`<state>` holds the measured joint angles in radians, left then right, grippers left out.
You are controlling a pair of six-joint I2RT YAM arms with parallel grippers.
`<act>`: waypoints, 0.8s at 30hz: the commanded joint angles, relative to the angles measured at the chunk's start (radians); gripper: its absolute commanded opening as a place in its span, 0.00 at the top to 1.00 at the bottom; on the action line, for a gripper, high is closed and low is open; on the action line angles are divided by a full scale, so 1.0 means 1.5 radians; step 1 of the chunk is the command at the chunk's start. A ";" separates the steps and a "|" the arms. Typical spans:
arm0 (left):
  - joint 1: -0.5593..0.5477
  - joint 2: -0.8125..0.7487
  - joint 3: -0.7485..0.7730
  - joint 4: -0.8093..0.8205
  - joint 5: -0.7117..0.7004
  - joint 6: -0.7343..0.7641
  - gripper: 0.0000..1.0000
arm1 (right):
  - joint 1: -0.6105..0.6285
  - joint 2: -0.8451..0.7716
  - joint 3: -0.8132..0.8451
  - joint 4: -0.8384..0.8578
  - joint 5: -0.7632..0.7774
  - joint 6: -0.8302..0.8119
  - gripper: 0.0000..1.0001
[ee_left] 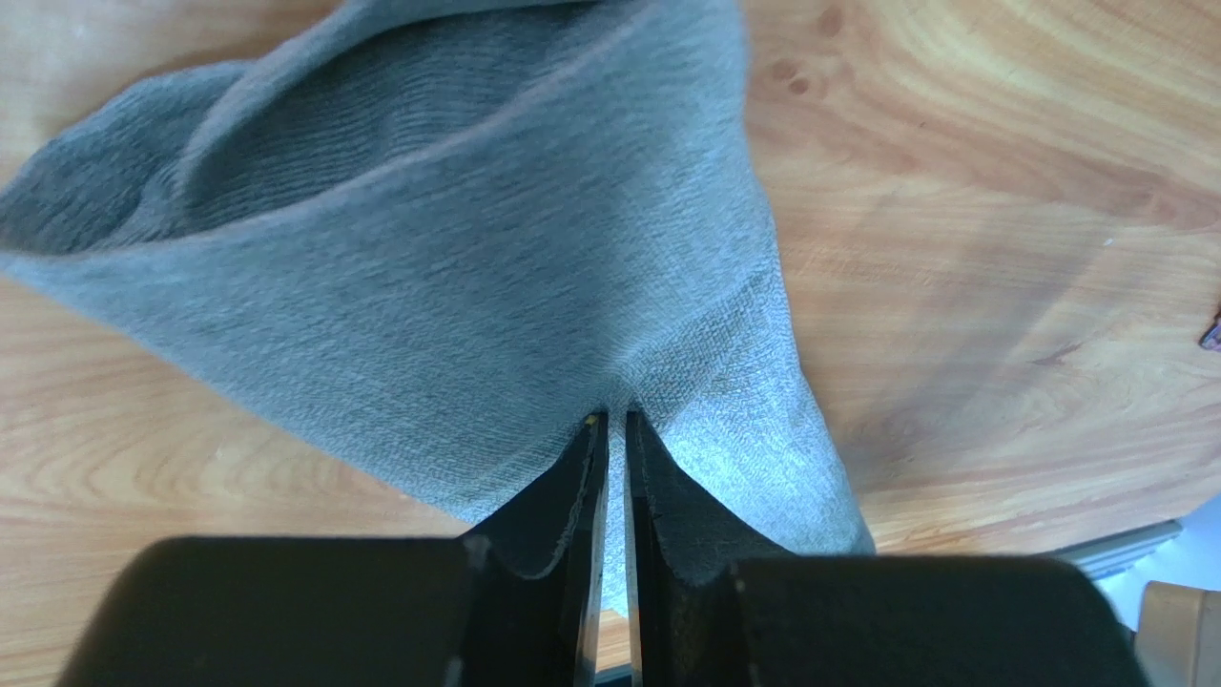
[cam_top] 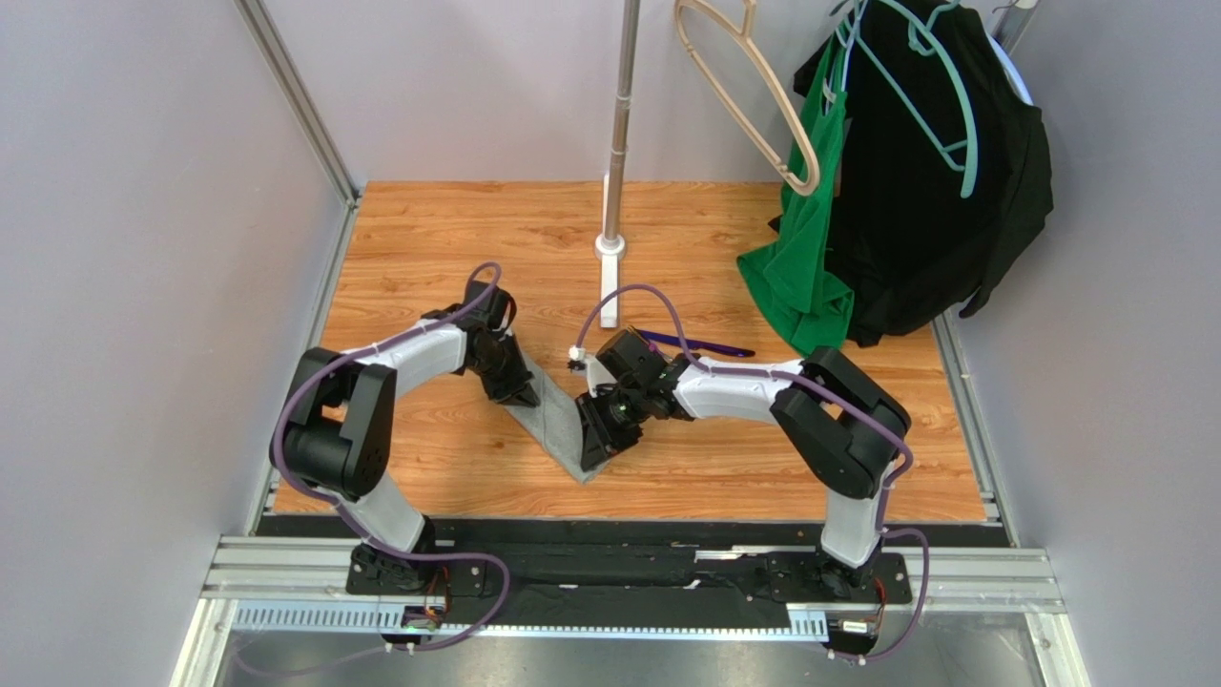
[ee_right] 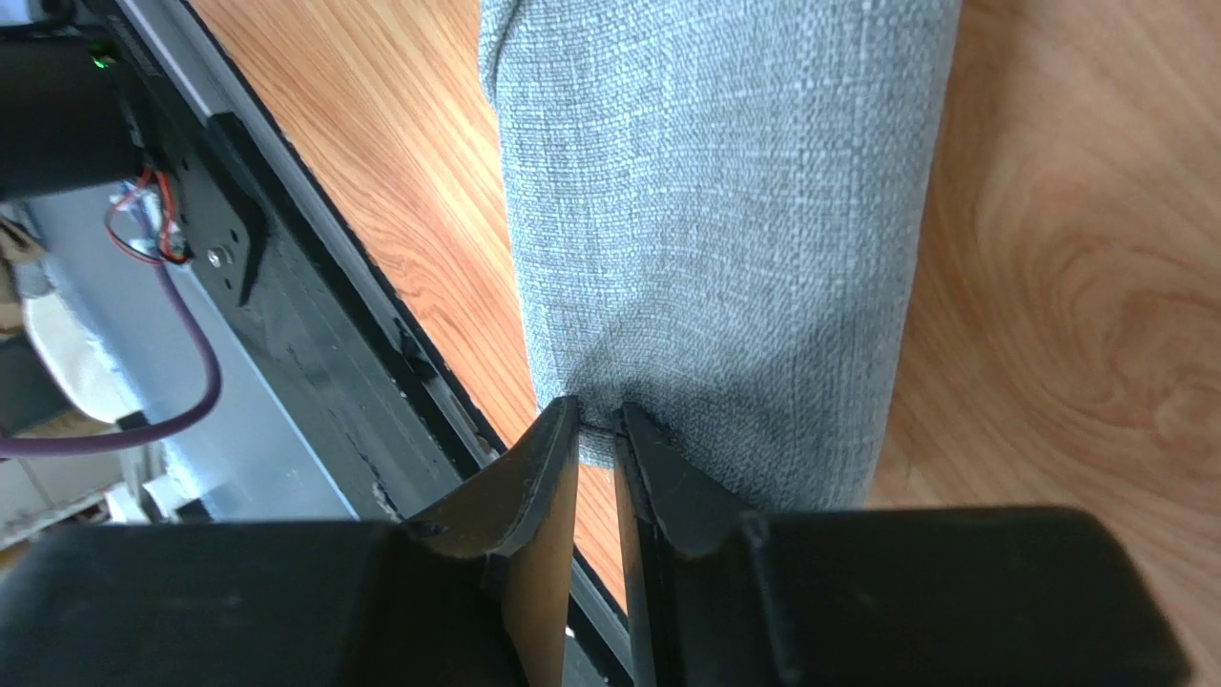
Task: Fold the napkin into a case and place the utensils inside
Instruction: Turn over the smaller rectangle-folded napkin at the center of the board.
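Left gripper point(ee_left: 614, 430): clenched on the edge of the napkin point(ee_left: 473, 258), with cloth pinched in the thin slit between its fingers point(ee_left: 559, 501).
Right gripper point(ee_right: 595, 422): part open at the other end of the same grey cloth, which lies right at its tips.
Napkin shape: a narrow folded strip, running straight and slantwise under the two grippers over the near middle of the table point(cam_top: 430, 244). Whether it touches the wood cannot be told.
Purple utensil point(cam_top: 702, 348): slim and dark, lying on the wood just behind the right arm, apart from the cloth.
Pole point(cam_top: 619, 129): upright at the far middle.
Far right: green garment point(cam_top: 803, 258) and black garment point(cam_top: 932, 186) hanging together.
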<state>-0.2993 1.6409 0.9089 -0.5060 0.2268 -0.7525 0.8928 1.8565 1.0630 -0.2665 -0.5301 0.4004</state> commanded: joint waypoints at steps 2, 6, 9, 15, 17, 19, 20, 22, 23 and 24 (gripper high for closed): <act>0.001 0.053 0.063 0.001 -0.018 0.034 0.83 | 0.010 0.038 -0.019 0.072 -0.011 0.030 0.78; 0.002 0.111 0.130 -0.032 0.011 0.074 0.83 | 0.029 0.082 0.031 0.111 -0.028 0.088 0.78; 0.010 0.142 0.176 -0.057 0.018 0.100 0.84 | 0.042 0.102 0.072 0.155 -0.023 0.138 0.78; 0.051 0.157 0.248 -0.103 0.015 0.139 0.84 | 0.039 0.172 0.170 0.208 -0.042 0.229 0.79; 0.063 0.140 0.259 -0.116 0.021 0.147 0.83 | 0.038 0.163 0.215 0.181 -0.034 0.197 0.78; 0.074 0.119 0.266 -0.126 0.017 0.154 0.83 | 0.035 0.143 0.225 0.135 -0.028 0.182 0.76; 0.076 0.095 0.268 -0.140 0.016 0.162 0.80 | 0.027 0.108 0.220 0.126 -0.029 0.173 0.74; 0.083 0.064 0.277 -0.152 0.020 0.165 0.74 | 0.014 0.061 0.204 0.102 -0.025 0.164 0.65; 0.082 0.030 0.278 -0.155 0.037 0.169 0.68 | -0.002 0.014 0.183 0.089 -0.021 0.140 0.61; 0.082 0.012 0.276 -0.154 0.048 0.170 0.65 | -0.011 -0.012 0.175 0.052 -0.001 0.119 0.56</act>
<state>-0.1783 1.8271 1.2747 -0.6937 0.2546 -0.5442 0.9295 2.0426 1.3464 -0.0784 -0.5804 0.6685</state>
